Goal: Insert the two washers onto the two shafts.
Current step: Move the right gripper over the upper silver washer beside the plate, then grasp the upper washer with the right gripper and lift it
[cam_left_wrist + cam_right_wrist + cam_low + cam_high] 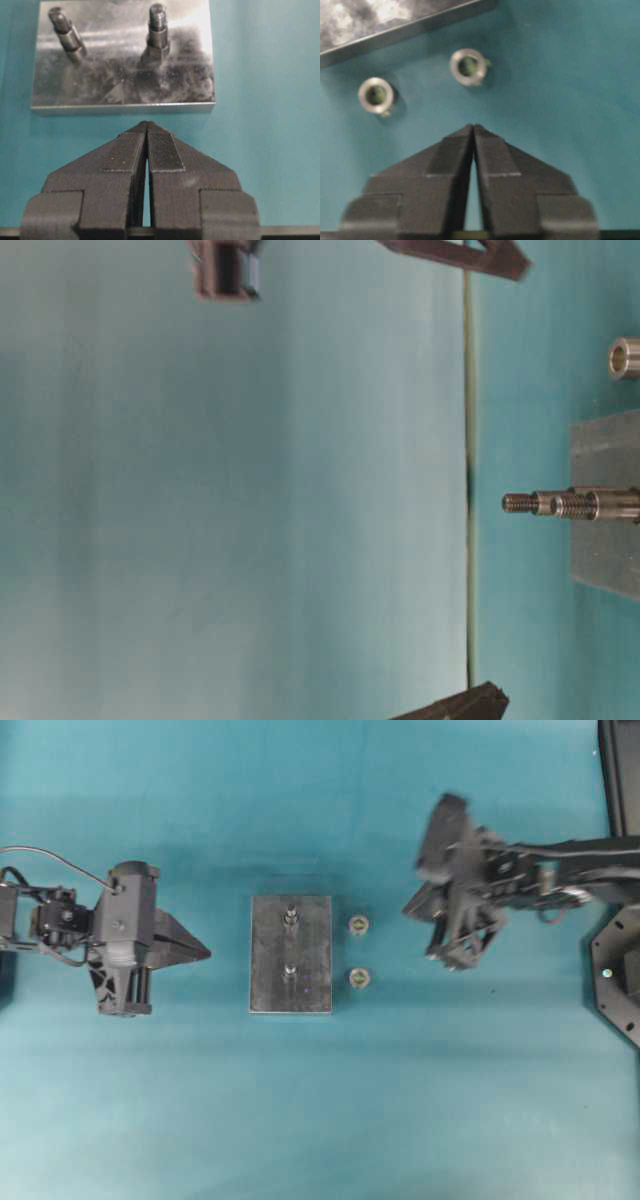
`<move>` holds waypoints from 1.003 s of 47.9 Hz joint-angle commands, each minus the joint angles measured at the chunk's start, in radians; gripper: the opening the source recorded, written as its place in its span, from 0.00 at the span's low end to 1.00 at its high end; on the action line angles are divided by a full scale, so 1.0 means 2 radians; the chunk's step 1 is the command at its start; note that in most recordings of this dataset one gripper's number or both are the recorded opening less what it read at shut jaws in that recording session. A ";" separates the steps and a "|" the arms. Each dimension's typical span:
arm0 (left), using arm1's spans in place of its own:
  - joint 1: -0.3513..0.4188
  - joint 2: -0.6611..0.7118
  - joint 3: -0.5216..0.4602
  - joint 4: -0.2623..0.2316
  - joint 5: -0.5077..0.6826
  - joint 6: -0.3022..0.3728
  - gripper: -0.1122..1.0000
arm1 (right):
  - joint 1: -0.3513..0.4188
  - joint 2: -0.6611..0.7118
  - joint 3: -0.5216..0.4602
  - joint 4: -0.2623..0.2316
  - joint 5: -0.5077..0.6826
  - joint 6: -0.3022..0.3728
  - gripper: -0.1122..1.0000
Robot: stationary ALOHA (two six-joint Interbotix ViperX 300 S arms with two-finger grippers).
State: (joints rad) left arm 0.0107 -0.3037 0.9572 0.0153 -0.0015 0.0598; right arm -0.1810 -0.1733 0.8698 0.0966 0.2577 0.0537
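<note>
Two small silvery rings, one washer (360,925) and a second washer (360,978), lie flat on the teal table (320,1120), just beside the right edge of the grey metal block (270,980) and clear of it. Two threaded shafts (157,25) stand upright on the block, both bare. Open cloth surrounds block and rings. The right gripper (473,129) points at the washers, tips together, holding nothing. The left gripper (146,125) faces the block's near edge, pressed closed, empty.

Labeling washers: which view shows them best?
Right wrist: both washers large, bores visible, lying beside the plate. Overhead has both, tiny. Table-level catches one, edge-on.
</note>
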 commanded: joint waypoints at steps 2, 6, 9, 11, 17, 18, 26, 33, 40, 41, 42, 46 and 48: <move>0.001 -0.002 -0.011 0.002 -0.004 0.003 0.10 | 0.008 0.021 -0.025 -0.001 -0.001 -0.005 0.39; 0.001 -0.002 -0.011 0.002 -0.004 0.003 0.10 | 0.008 0.039 -0.035 -0.001 -0.002 -0.002 0.61; 0.001 -0.002 -0.012 0.002 -0.005 0.004 0.10 | 0.008 0.054 -0.046 -0.002 -0.001 -0.002 0.77; 0.001 -0.002 -0.014 0.002 -0.005 0.003 0.10 | 0.009 0.061 -0.053 -0.002 -0.001 -0.003 0.88; 0.001 0.001 -0.016 0.002 -0.005 0.003 0.10 | 0.010 0.081 -0.069 -0.010 -0.002 -0.003 0.85; 0.001 0.002 -0.016 0.002 -0.006 0.003 0.10 | 0.009 0.084 -0.072 -0.012 -0.002 -0.004 0.84; 0.000 0.008 -0.016 0.002 -0.010 0.003 0.10 | 0.008 0.110 -0.098 -0.027 0.007 -0.003 0.81; 0.000 0.012 -0.016 0.002 -0.017 0.004 0.10 | 0.010 0.130 -0.115 -0.027 0.018 -0.005 0.81; 0.000 0.018 -0.015 0.002 -0.024 0.004 0.10 | 0.011 0.140 -0.126 -0.027 0.028 -0.006 0.81; 0.000 0.019 -0.015 0.002 -0.024 0.004 0.10 | 0.011 0.141 -0.126 -0.028 0.029 -0.006 0.81; 0.000 0.019 -0.016 0.002 -0.024 0.003 0.10 | 0.010 0.143 -0.126 -0.028 0.030 -0.006 0.81; -0.001 0.021 -0.017 0.002 -0.025 0.003 0.10 | 0.010 0.146 -0.124 -0.031 0.034 -0.006 0.81; -0.001 0.021 -0.016 0.002 -0.026 0.003 0.10 | 0.010 0.148 -0.123 -0.033 0.036 -0.005 0.81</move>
State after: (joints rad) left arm 0.0123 -0.2546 0.9465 0.0153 -0.0430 0.0660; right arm -0.1641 0.1304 0.6366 0.0337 0.3252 0.0522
